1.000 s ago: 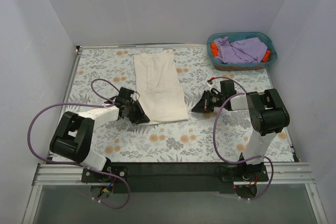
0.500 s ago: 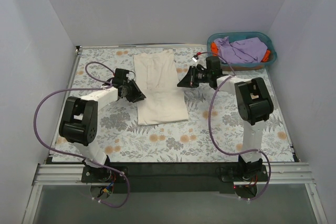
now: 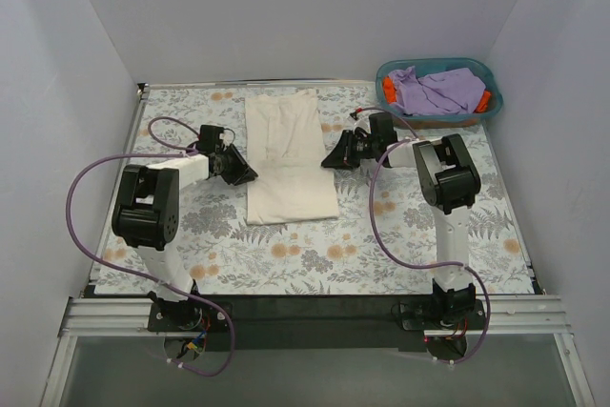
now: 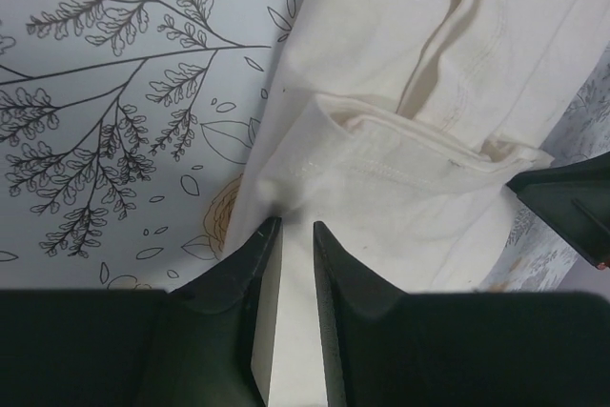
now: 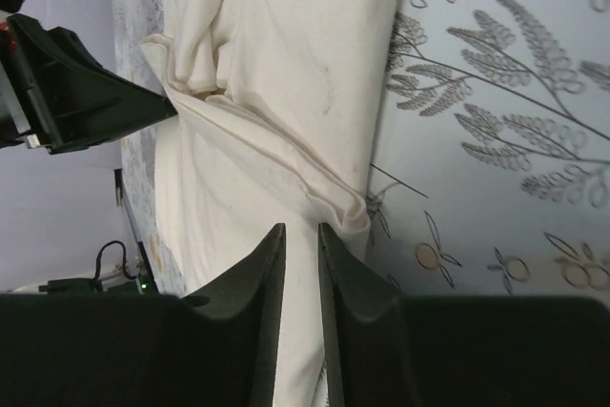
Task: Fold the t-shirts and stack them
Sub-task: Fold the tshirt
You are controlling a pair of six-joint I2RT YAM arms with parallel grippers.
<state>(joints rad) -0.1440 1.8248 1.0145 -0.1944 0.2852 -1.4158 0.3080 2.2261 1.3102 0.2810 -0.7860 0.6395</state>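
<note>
At the near edge, both arm bases sit on a black rail. Beyond it, a broad band of the flower-printed desk lies open up to the near hem of the cream t-shirt. Purple cables loop out from both arms over the desk's left side and its right-centre.

The shirt is folded into a long strip running from near to far down the middle of the desk, and it lies flat. The left end effector is at the shirt's left long edge, a little nearer than mid-length. In its wrist view, the left end effector is released. Its fingers stand a narrow slot apart over the cloth edge, just short of the shirt's folded-over end with its stitched hem.

The right end effector meets the right long edge about mid-length, facing the other across the strip. In its wrist view, the right end effector is also released, with narrowly parted fingers. The cream cloth shows through the slot, and a raised wrinkle ends beside the fingertips.

Bare desk flanks the shirt on both sides. The shirt's far hem lies close to the desk's far edge.

In the far right corner, well apart from the shirt, a teal basket holds a lavender garment and an orange garment. White walls close in the left, far and right sides.
</note>
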